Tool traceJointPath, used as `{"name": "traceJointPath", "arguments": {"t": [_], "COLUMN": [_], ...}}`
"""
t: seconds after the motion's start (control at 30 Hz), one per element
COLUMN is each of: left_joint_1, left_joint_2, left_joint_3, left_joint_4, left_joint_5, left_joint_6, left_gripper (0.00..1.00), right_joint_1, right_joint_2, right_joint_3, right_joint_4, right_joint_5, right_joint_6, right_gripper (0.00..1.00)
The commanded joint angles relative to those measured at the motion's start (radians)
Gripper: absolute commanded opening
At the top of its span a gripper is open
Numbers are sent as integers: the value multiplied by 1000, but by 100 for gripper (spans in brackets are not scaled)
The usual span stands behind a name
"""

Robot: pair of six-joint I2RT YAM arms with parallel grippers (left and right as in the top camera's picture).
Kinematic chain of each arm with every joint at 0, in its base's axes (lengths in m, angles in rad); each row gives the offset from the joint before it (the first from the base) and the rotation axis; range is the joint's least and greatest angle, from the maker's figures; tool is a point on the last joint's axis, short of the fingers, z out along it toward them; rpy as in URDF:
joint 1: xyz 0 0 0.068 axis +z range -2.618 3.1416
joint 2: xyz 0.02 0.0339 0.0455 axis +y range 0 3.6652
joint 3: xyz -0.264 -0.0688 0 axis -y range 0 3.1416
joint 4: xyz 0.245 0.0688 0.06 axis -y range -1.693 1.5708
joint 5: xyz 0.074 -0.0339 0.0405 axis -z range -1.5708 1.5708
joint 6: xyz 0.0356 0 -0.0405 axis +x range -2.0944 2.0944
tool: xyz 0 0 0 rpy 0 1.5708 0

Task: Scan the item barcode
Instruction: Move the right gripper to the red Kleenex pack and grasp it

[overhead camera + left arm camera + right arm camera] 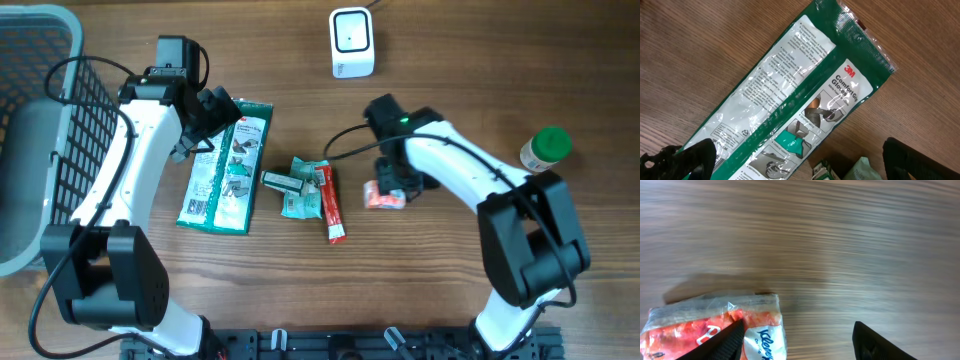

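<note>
Tissue pack just beneath right pincer

Checkout-like test bench, white barcode scanner, grey shopping basket, packaged goods on wooden table

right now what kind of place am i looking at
Probably a mock shop checkout set up on a wooden table: a white desktop barcode scanner, a grey plastic basket at the edge, and packaged goods like a green glove pack.
</note>
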Motion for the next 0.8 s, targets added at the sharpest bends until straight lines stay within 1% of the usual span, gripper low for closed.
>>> {"name": "traceJointPath", "arguments": {"t": [0.0, 0.03, 0.07, 0.1, 0.13, 0.17, 0.2, 0.23, 0.3, 0.33, 0.37, 0.4, 0.43, 0.47, 0.5, 0.53, 0.67, 0.77], "left_joint_1": [0, 0, 0, 0, 0, 0, 0, 0, 0, 0, 0, 0, 0, 0, 0, 0, 0, 0], "left_joint_2": [0, 0, 0, 0, 0, 0, 0, 0, 0, 0, 0, 0, 0, 0, 0, 0, 0, 0], "left_joint_3": [-2, -2, -2, -2, -2, -2, -2, -2, -2, -2, -2, -2, -2, -2, -2, -2, -2, -2], "left_joint_4": [-1, -1, -1, -1, -1, -1, -1, -1, -1, -1, -1, -1, -1, -1, -1, -1, -1, -1], "left_joint_5": [1, 1, 1, 1, 1, 1, 1, 1, 1, 1, 1, 1, 1, 1, 1, 1, 1, 1], "left_joint_6": [-10, -10, -10, -10, -10, -10, -10, -10, -10, -10, -10, -10, -10, -10, -10, -10, -10, -10], "left_gripper": [100, 100, 100, 100, 100, 100, 100, 100, 100, 100, 100, 100, 100, 100, 100, 100, 100, 100], "right_joint_1": [-126, -157, -193, -220, -250, -277, -291, -299, -309, -314, -315, -315, -315, -315, -315, -315, -316, -315], "right_joint_2": [4, 4, 2, 0, -9, -29, -51, -75, -119, -135, -140, -140, -140, -140, -140, -140, -140, -140], "right_joint_3": [-19, -19, -14, -5, 9, 26, 35, 41, 42, 42, 40, 38, 32, 18, 9, -5, -58, -104], "right_joint_4": [-45, -45, -47, -48, -48, -49, -49, -53, -69, -81, -96, -110, -113, -123, -136, -138, -139, -113], "right_joint_5": [105, 71, 18, -32, -112, -208, -270, -307, -301, -301, -302, -301, -306, -308, -306, -283, -55, -57], "right_joint_6": [97, 101, 94, 61, -6, -73, -106, -135, -135, -134, -133, -148, -161, -157, -157, -143, 39, 86], "right_gripper": [71, 70, 68, 62, 55, 56, 60, 61, 64, 90, 100, 91, 53, 8, 4, 4, 4, 4]}}
